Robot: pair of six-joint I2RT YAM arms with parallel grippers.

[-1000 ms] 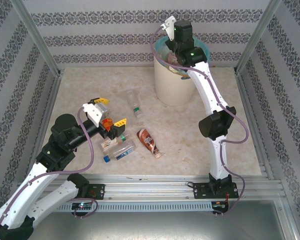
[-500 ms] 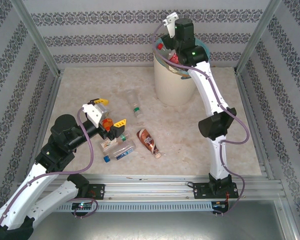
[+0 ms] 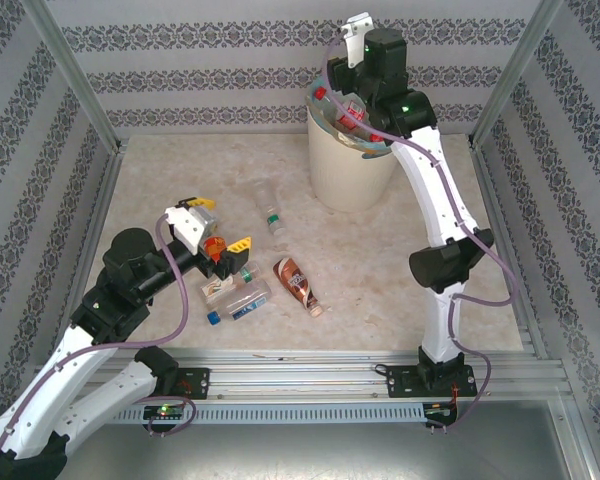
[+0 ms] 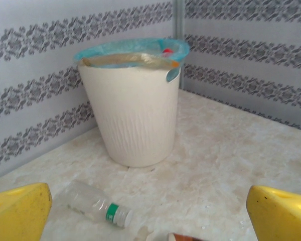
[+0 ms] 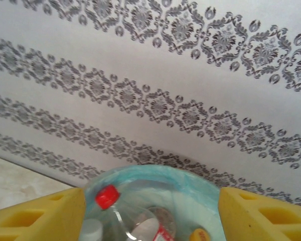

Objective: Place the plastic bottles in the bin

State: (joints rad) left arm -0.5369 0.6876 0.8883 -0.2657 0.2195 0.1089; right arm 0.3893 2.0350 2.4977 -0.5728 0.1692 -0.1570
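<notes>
So your right gripper (image 5: 153, 217) hangs open over the bin (image 3: 345, 172) with the red-capped bottle (image 5: 124, 217) lying inside just below it, and your left gripper (image 4: 150, 216) is wide open by the bottles (image 3: 300, 283) on the table (image 3: 170, 170).

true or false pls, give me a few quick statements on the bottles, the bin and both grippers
1. The bin stands upright. True.
2. The left gripper is shut on a bottle. False: its jaws stand wide open with nothing between them.
3. A red-capped bottle lies inside the bin. True.
4. The table holds no bottles. False: several lie on it, among them a clear green-labelled bottle and a brown bottle.
5. The right gripper hangs open above the bin. True.
</notes>
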